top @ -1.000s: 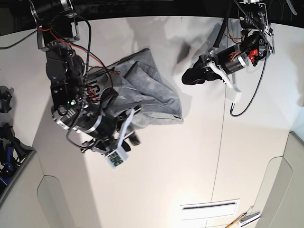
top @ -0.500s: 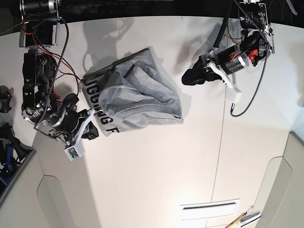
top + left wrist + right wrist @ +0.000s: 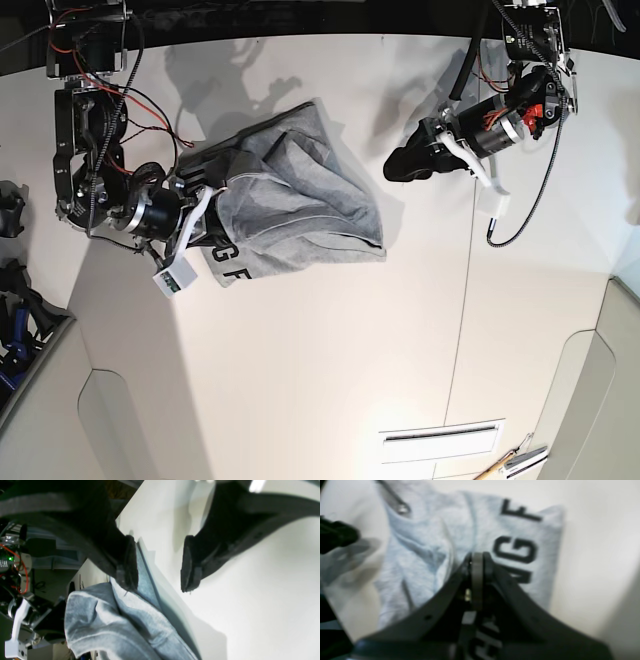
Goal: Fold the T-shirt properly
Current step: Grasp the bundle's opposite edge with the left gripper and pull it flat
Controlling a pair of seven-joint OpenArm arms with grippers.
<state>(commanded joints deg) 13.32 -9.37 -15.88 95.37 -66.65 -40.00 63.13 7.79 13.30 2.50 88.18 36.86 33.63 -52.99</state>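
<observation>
The heather-grey T-shirt (image 3: 300, 200) lies crumpled on the white table, with black letters "G F" showing at its lower left corner. My right gripper (image 3: 208, 205) is at the shirt's left edge. In the right wrist view it (image 3: 476, 562) is shut, its tips over the lettered cloth (image 3: 520, 547); I cannot tell whether cloth is pinched. My left gripper (image 3: 392, 167) is open and empty, off the shirt's upper right. In the left wrist view its pads (image 3: 127, 562) stand apart just above the table, with the shirt (image 3: 112, 625) below them.
The white table (image 3: 330, 360) has a seam running down its right half. A vent slot (image 3: 440, 438) and small tools (image 3: 512, 462) sit at the bottom right. Dark clutter (image 3: 12, 300) lies past the table's left edge.
My right arm swung left off the shirt's lower left, baring the lettering, then moved up and right to the shirt's left edge, covering most letters. The left arm has not moved.
</observation>
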